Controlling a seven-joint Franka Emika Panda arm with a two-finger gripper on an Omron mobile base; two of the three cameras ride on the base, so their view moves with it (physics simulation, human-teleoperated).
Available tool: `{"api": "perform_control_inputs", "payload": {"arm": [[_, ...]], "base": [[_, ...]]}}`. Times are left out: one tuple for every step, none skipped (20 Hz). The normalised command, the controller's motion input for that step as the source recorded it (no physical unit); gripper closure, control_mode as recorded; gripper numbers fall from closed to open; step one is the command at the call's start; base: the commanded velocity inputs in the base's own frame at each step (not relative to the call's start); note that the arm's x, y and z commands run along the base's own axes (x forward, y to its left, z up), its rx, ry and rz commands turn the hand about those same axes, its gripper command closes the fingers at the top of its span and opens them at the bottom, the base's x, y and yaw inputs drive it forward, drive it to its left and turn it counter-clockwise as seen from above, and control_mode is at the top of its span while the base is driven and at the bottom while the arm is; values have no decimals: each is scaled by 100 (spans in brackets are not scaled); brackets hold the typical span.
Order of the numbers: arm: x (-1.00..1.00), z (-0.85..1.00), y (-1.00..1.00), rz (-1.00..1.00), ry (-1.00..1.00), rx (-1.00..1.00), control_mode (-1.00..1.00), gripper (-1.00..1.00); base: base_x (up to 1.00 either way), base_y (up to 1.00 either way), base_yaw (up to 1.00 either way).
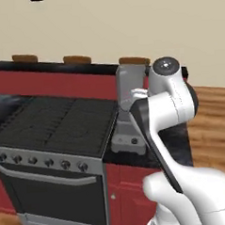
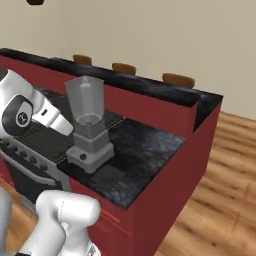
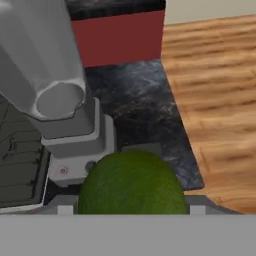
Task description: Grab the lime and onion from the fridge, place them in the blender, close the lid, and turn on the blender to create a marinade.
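The lime (image 3: 130,182), a dark green ball, sits low in the hand view with my gripper (image 3: 131,206) shut on it. It hangs just in front of the blender's boxy base (image 3: 75,150). The blender (image 2: 87,107) stands on the black counter beside the stove, its translucent jar (image 1: 131,82) open at the top. The lid (image 2: 107,175), a dark squarish cap, lies flat on the counter to the right of the base; its edge (image 3: 142,149) peeks out behind the lime. My forearm (image 2: 52,120) reaches toward the jar from the left. The onion and the fridge are out of view.
A stove (image 1: 53,122) with dark grates and knobs adjoins the blender's left. The black counter (image 2: 145,145) ends at a red side panel, with wooden floor (image 3: 215,100) beyond. A raised red ledge (image 2: 150,107) runs along the back with stools (image 2: 177,79) behind.
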Motion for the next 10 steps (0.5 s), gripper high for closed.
{"api": "perform_control_inputs", "payload": {"arm": [[0, 0, 0, 0, 0, 0, 100, 100], [0, 0, 0, 0, 0, 0, 100, 100], [0, 0, 0, 0, 0, 0, 100, 100], [0, 0, 0, 0, 0, 0, 100, 100], [0, 0, 0, 0, 0, 0, 100, 100], [0, 0, 0, 0, 0, 0, 100, 100], [0, 0, 0, 0, 0, 0, 100, 100], [0, 0, 0, 0, 0, 0, 100, 100], [0, 0, 0, 0, 0, 0, 100, 100], [0, 0, 0, 0, 0, 0, 100, 100]], "base": [[0, 44, -58], [0, 47, -57], [0, 49, -56], [0, 52, -55], [0, 53, -54], [0, 56, -51], [0, 60, -49], [0, 68, -43], [0, 74, -35], [1, 74, -28]]}}
